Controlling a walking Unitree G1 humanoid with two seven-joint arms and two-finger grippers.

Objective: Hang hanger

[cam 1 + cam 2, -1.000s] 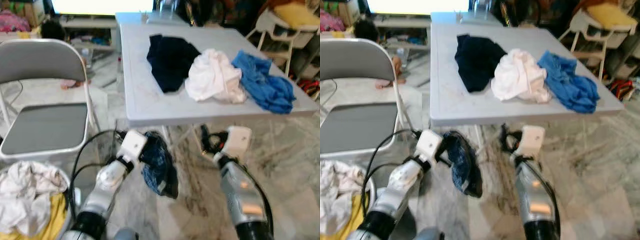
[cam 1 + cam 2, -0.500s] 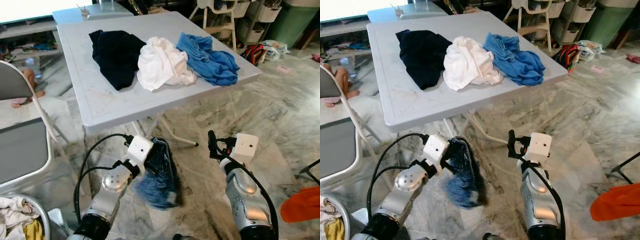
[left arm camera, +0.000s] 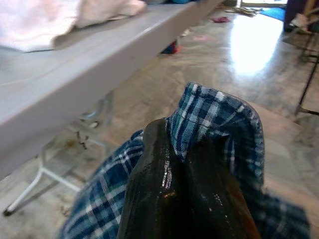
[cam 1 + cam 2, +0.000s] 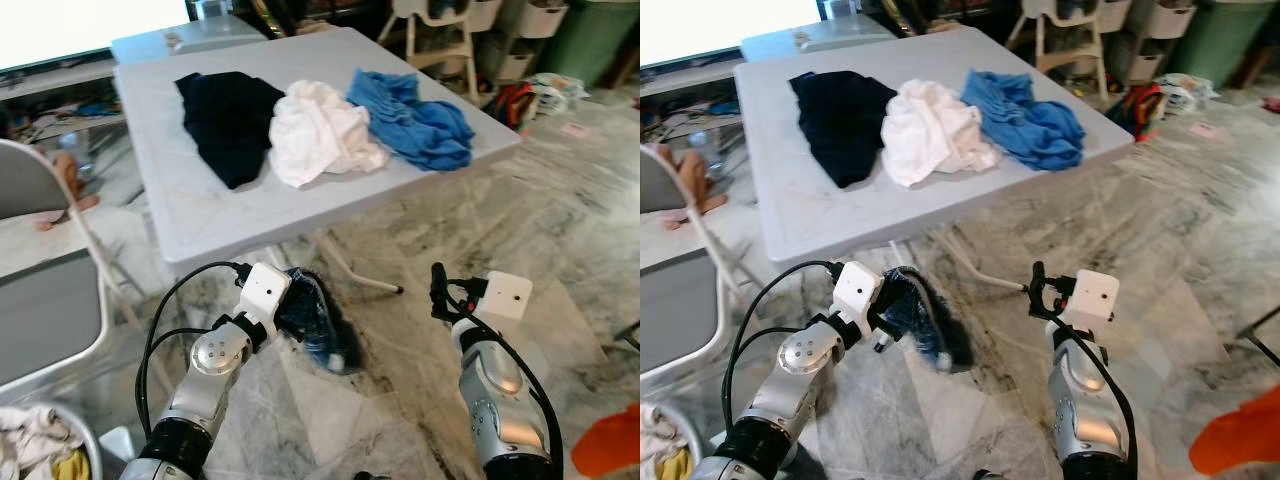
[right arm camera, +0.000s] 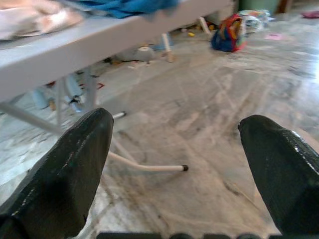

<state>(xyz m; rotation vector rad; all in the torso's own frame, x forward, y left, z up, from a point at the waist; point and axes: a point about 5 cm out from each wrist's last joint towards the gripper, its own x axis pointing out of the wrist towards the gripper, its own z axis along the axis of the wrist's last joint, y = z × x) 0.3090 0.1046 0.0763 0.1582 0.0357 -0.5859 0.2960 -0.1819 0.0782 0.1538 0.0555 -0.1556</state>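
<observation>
While the blue plaid shirt (image 4: 318, 322) dangles below the table (image 4: 200, 215) edge, the left gripper (image 3: 187, 191) has its fingers pinched tight on the fabric; the wrist view shows the checks up close. Right gripper (image 5: 174, 164) hangs spread wide with nothing in it, over marble floor (image 4: 1180, 230). Black, white, blue clothes sit on the tabletop.

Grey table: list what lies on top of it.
On the grey table lie a black garment, a crumpled white garment and a blue garment. The tabletop beneath them is only partly hidden.
</observation>
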